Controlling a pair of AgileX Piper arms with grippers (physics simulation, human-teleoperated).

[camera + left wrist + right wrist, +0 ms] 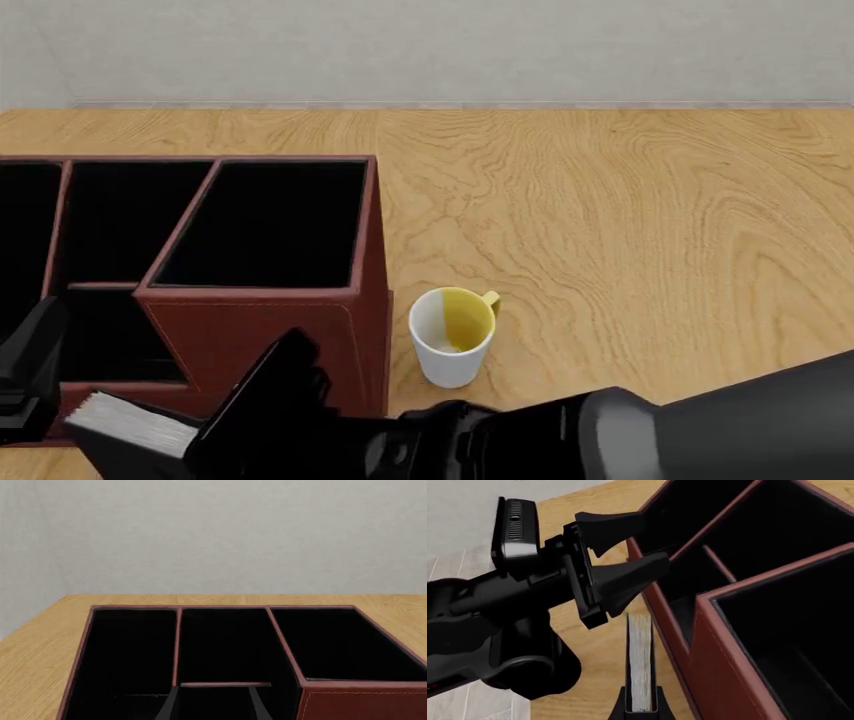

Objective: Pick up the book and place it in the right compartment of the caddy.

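Right claw clamped on the book, held just outside the caddy; left claw parted, empty; right compartment unfilled, so placement remains.

The counter shows pale, matt wood grain, the caddy beside the glossy white mug looks like stitched reddish-brown leather lined in matt black, and the book shows paper page edges.
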